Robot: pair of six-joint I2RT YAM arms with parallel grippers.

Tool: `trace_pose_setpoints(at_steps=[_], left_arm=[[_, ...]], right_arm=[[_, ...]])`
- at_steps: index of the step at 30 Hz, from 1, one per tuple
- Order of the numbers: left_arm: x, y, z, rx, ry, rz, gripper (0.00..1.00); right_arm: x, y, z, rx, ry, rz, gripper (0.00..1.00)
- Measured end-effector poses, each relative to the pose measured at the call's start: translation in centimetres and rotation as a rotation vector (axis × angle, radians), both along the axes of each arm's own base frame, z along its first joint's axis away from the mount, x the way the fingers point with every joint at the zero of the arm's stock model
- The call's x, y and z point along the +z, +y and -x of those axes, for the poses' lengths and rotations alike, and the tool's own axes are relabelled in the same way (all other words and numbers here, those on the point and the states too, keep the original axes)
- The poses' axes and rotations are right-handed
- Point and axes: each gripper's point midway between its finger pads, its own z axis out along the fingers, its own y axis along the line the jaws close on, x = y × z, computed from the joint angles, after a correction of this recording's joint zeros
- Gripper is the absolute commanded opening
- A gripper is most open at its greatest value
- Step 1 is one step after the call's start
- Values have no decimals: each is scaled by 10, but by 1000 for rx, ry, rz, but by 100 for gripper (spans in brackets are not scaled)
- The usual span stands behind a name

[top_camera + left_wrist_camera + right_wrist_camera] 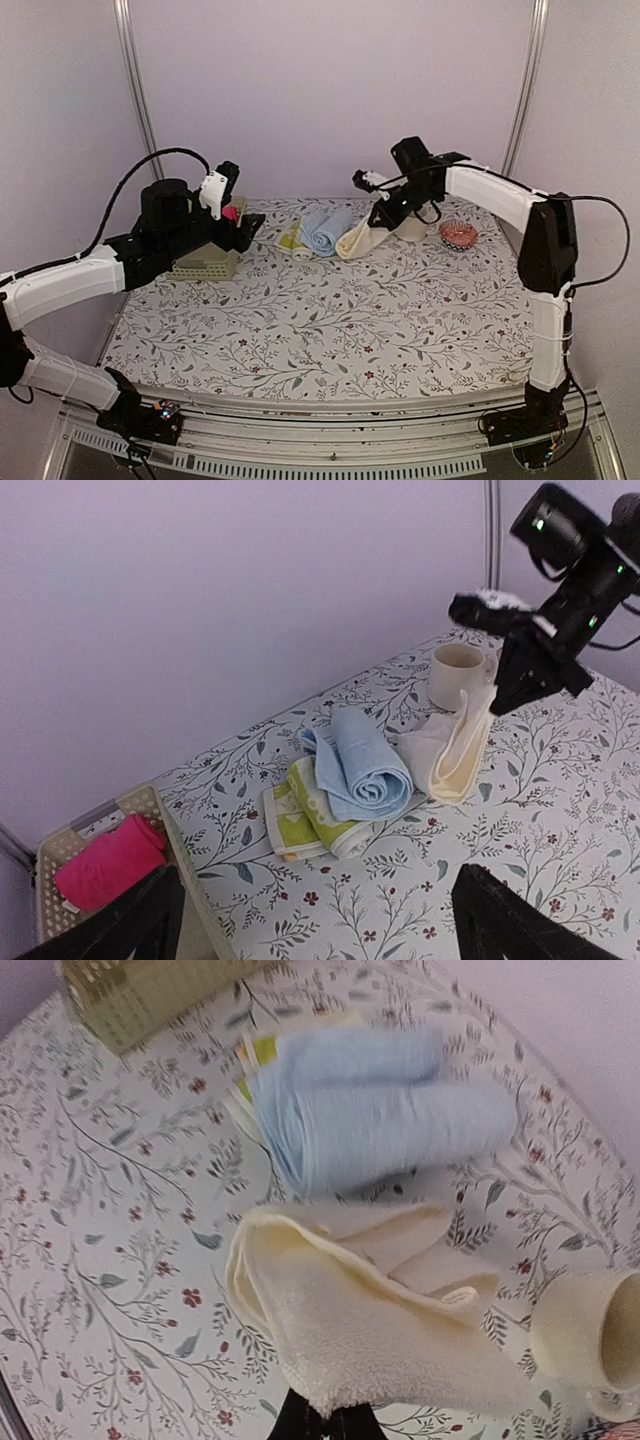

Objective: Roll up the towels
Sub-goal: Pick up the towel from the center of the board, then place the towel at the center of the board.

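1. Underneath, the floral-patterned table [330, 320] carries everything.
2. The pale green mesh basket [150, 805] stands at the table's far left. It holds the hot pink towel [108, 862], bunched into a loose roll.
3. The light blue towel [362, 770] lies rolled near the back middle, resting partly on the rolled yellow-green towel [315, 822].
4. The cream-white towel [380, 1340] is just to the right of the blue roll. One end is lifted and the rest droops in folds to the table.
5. The cream mug [458, 673] stands upright just behind the cream towel. A small round reddish object [459, 234] sits farther right; what it is cannot be told.
6. The right gripper [500, 695] has its jaws pressed together, pinching the raised edge of the cream-white towel.
7. The left gripper [318, 900] hangs above the basket's right side, its jaws spread wide and holding nothing.
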Motion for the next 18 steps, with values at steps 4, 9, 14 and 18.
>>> trace_pose_setpoints(at_steps=[4,9,14,18], left_arm=[[-2,-1,0,-5,5,-3,94],[-10,-8,-1,-35,31,-5,87],[-28,-29,-2,-92,114,-18,80],[-43,-55,6,-167,187,-36,69]], right_arm=[[165,1,50,129,-272,-230,4],[220,-13,136,310,-389,-366,4],[37,-18,155,324,41,-193,6],[-2,-46,190,302,217,-131,10]])
